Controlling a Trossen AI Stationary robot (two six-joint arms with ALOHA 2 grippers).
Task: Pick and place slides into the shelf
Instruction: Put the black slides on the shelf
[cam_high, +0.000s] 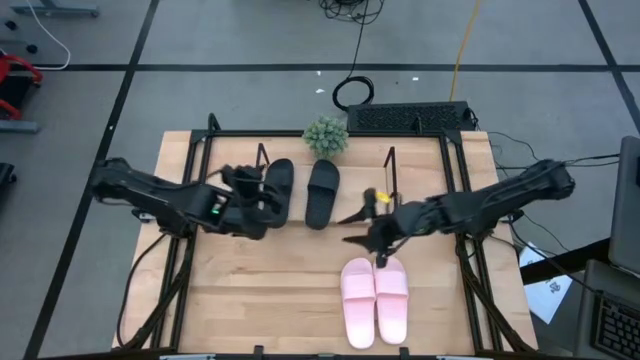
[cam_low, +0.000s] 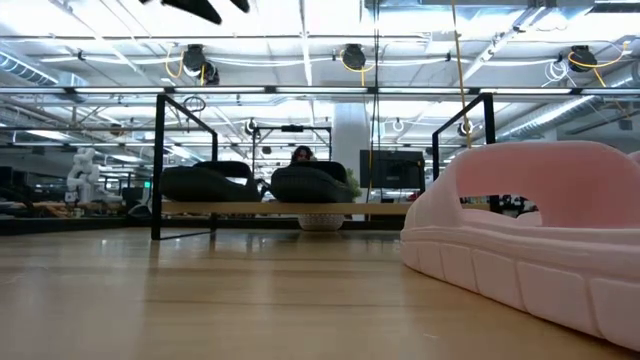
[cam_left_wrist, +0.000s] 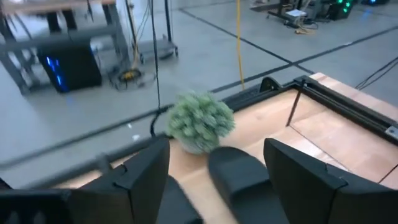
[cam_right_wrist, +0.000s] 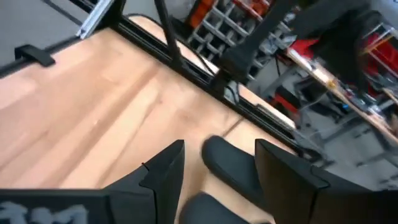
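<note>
The two black slides (cam_high: 278, 185) (cam_high: 322, 192) lie sole down, side by side, on the shelf's (cam_high: 390, 165) wooden board; the low view shows them (cam_low: 205, 183) (cam_low: 312, 183) on the board (cam_low: 385, 209). The pink pair (cam_high: 375, 298) lies sole down on the table near its near edge, large in the low view (cam_low: 530, 230). My left gripper (cam_high: 264, 202) is open beside the left black slide's near end. My right gripper (cam_high: 356, 228) is open and hovers just beyond the pink pair's far ends. A black slide (cam_left_wrist: 239, 177) (cam_right_wrist: 230, 163) shows between each wrist view's fingers.
A small potted plant (cam_high: 326, 137) stands at the table's far edge behind the shelf, also seen in the left wrist view (cam_left_wrist: 200, 121). A black frame (cam_high: 455, 170) runs along the table's sides. Bare wood (cam_high: 260, 290) lies left of the pink pair.
</note>
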